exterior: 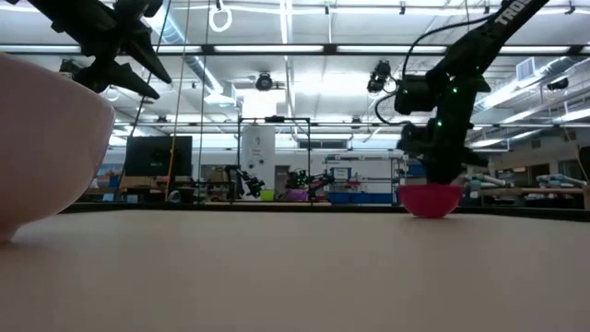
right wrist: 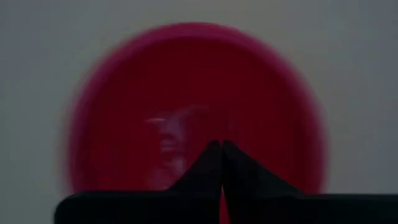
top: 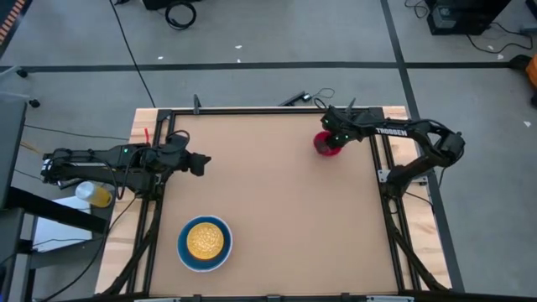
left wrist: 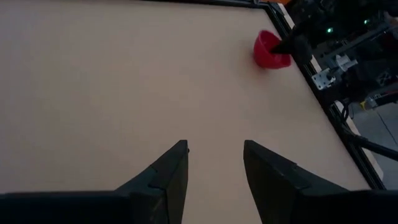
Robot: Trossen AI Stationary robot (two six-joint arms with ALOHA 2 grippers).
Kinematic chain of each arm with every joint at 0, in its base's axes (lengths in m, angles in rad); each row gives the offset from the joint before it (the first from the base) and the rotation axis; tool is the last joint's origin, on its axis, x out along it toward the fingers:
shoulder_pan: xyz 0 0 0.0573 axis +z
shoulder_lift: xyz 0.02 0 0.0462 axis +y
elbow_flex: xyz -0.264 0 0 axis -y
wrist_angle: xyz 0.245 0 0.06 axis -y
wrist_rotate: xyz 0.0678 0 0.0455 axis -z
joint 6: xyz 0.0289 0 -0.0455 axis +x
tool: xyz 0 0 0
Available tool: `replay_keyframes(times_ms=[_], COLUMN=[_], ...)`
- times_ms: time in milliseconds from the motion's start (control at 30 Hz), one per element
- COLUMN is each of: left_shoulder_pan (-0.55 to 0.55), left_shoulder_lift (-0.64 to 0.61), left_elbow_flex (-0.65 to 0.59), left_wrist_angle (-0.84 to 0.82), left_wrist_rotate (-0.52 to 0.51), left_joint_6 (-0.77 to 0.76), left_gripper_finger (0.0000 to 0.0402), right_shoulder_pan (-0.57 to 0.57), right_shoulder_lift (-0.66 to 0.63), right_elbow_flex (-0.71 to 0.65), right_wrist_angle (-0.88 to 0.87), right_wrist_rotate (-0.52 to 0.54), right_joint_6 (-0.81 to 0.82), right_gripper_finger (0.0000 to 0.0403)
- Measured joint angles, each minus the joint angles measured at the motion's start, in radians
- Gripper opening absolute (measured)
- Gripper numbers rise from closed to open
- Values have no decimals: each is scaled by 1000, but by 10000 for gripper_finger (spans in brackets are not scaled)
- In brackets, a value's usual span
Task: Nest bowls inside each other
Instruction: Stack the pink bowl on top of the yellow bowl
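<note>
A small red bowl (top: 323,148) stands on its base near the table's far right corner; it also shows in the low view (exterior: 429,200). My right gripper (top: 330,139) comes down on it from above, fingers shut (right wrist: 222,149). At the near left, a speckled yellow-gold bowl (top: 205,241) sits nested in a pale blue-and-white bowl (top: 184,252), which looms at the left of the low view (exterior: 46,138). My left gripper (left wrist: 214,152) hangs open above the table's left edge (top: 201,162), well away from both. My right gripper is shut at the red bowl's rim (left wrist: 287,47), on the side toward the table's far right corner. Its fingers point steeply down, and a red sliver (right wrist: 222,208) shows between them. The fingers hide how the wall sits between them. The bowl rests upright on the table.
Bare brown tabletop (top: 268,193) lies between the red bowl and the nested bowls. Black frame rails (top: 379,159) run along the table's edges. A yellow object (top: 95,195) lies off the table by the left arm's base.
</note>
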Motion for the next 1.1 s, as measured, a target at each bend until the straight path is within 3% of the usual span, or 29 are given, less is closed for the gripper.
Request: replay_keyframes(times_ms=[133,333,400,667,767,867,1000,1100], left_shoulder_pan=[0,0,0,0,0,0,0,0], left_shoulder_lift=[0,0,0,0,0,0,0,0], left_elbow_flex=[0,0,0,0,0,0,0,0], left_wrist_angle=[0,-5,-9,-8,-8,-8,-8,-8], left_wrist_rotate=[16,22,22,23,23,22,22,22], left_joint_6=[-5,-8,-6,6,6,6,9,20], left_gripper_finger=[157,157,157,157,157,157,157,156], right_shoulder_pan=[63,117,90,-72,-98,-107,-108,-74], right_shoulder_lift=[-37,-159,-184,-166,-150,-130,-90,-73], right_elbow_flex=[26,59,59,-43,-75,-102,-134,-136], right_wrist_angle=[1,-11,-35,-43,-28,21,100,153], right_wrist_rotate=[26,314,349,168,134,12,-164,-234], right_joint_6=[24,67,73,28,17,-23,-24,-22], right_gripper_finger=[22,103,129,211,230,236,200,104])
